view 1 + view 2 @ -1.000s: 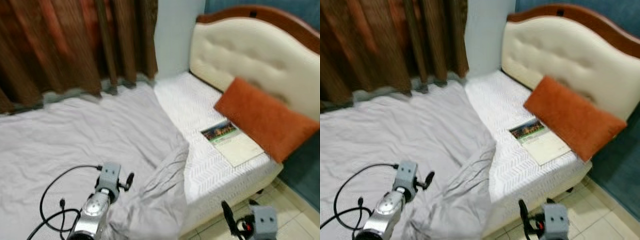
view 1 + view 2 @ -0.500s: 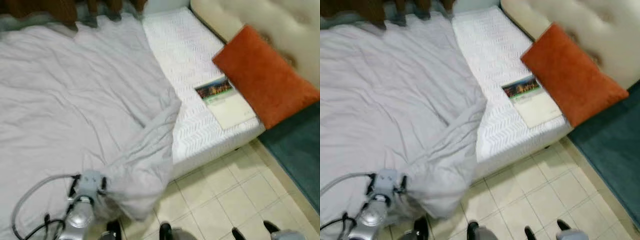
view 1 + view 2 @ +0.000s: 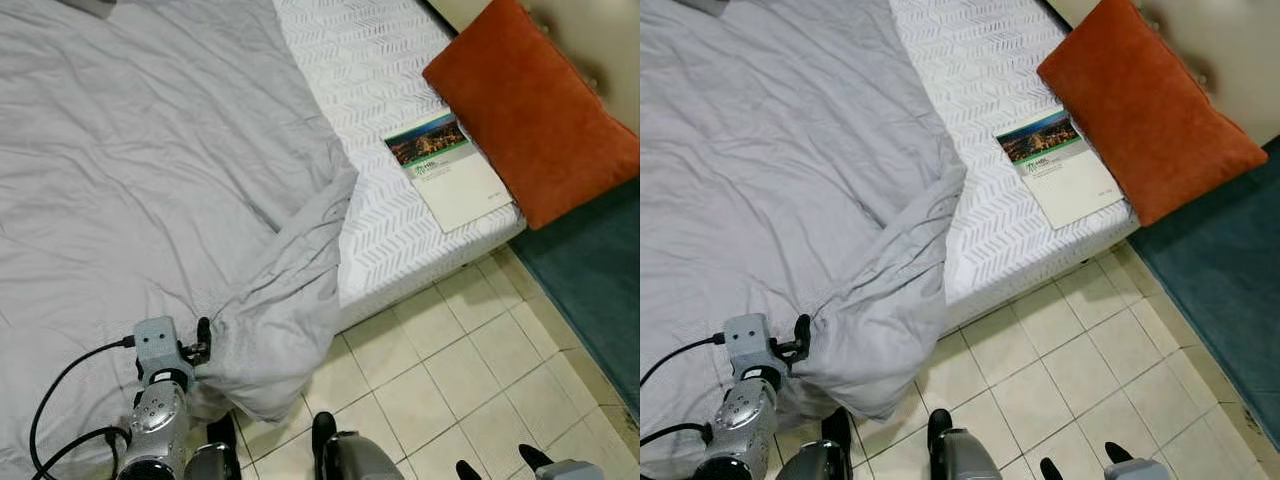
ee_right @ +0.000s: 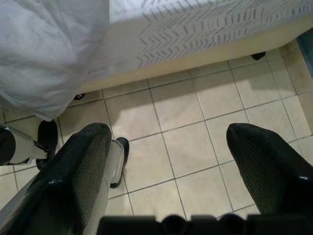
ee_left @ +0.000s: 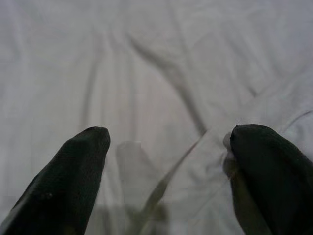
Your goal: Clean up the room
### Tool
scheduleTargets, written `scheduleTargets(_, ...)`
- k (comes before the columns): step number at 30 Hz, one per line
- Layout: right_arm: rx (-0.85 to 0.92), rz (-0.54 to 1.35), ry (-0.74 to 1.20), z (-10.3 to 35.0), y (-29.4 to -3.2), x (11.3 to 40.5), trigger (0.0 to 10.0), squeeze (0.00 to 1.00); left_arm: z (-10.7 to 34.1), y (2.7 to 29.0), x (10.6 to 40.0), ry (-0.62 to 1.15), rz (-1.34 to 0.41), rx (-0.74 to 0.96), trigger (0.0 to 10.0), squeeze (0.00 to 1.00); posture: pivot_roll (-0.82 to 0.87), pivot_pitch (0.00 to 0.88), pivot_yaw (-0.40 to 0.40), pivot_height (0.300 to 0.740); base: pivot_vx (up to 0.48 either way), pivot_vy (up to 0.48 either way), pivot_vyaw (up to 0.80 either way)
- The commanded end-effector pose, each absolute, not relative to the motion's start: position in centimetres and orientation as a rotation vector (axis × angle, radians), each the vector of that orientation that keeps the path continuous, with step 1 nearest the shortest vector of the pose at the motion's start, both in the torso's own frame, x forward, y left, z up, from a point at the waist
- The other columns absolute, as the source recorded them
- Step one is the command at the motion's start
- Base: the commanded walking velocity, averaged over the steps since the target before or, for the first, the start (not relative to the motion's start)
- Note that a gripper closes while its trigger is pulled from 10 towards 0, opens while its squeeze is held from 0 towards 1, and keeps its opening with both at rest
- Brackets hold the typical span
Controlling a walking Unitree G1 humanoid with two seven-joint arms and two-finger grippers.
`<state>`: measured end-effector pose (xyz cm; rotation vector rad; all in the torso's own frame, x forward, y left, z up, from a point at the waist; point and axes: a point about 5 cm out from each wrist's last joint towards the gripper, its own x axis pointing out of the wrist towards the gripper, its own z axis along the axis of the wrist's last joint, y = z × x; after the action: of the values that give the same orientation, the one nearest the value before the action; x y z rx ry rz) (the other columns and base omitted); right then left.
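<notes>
The tidying is barely beginning: the grey sheet [image 3: 150, 170] is lying rumpled, its corner drooping off the bed's [image 3: 400, 250] side edge, where the left tool [image 3: 200, 342] is hovering wide, holding nothing; the right tool [image 4: 166, 161] is hanging wide.

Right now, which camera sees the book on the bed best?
The left eye view shows the book best: whole and sharp, lying flat on the white mattress beside the orange pillow. The right eye view shows it equally whole. The wrist views face grey blanket and floor.
</notes>
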<state>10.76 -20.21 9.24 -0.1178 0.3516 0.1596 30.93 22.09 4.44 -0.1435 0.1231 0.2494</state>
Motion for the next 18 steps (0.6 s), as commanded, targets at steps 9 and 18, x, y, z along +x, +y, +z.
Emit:
scheduleTargets(9, -0.124, 0.154, 0.424, 8.8, -20.5, 9.3, 10.0, 0.00, 4.0, 21.7, 30.8, 0.123, 0.237, -0.306, 10.0, 0.00, -0.40, 0.554, -0.184, 0.740, 0.000, 0.000, 0.00)
scheduleTargets(18, -0.127, 0.152, 0.427, 8.7, -20.6, 9.4, 10.0, 0.00, 4.5, 18.9, 31.2, 0.114, 0.069, -0.328, 10.0, 0.00, -0.38, 0.551, -0.176, 0.740, 0.000, 0.000, 0.00)
